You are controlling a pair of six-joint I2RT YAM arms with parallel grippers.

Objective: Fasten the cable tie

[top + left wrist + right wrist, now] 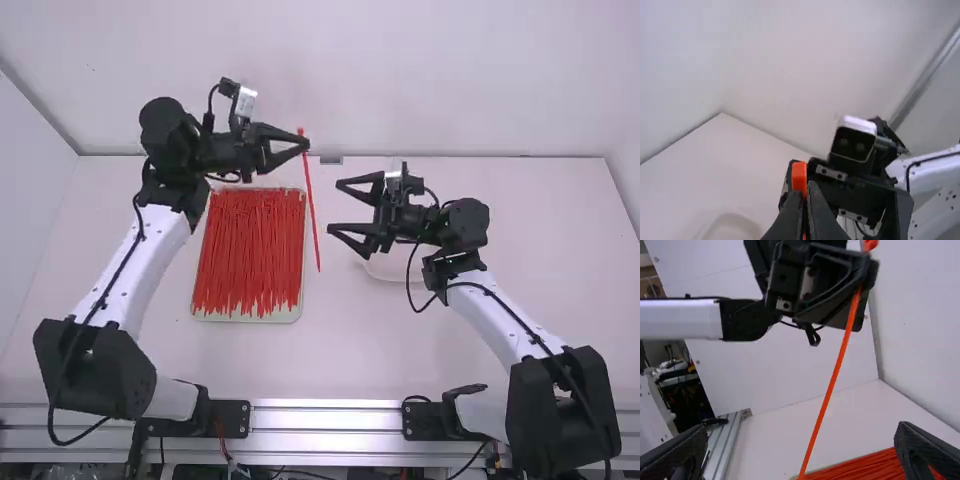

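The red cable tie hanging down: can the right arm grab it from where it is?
Probably yes. The right arm's fingers are wide open, facing the cable tie, with nothing between them. The left arm's fingers pinch only its top end, so the rest hangs free.

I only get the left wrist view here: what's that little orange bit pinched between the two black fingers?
Observer: It is the head end of a long orange cable tie. The left pincer is shut on it, and the strap hangs down toward the table.
Operator: Are there more of them?
Observer: Yes, a tray beside the hanging strap holds a flat pile of ties in the same colour.
Operator: And the other arm?
Observer: The right pincer is wide open, just beside the hanging strap and apart from it.
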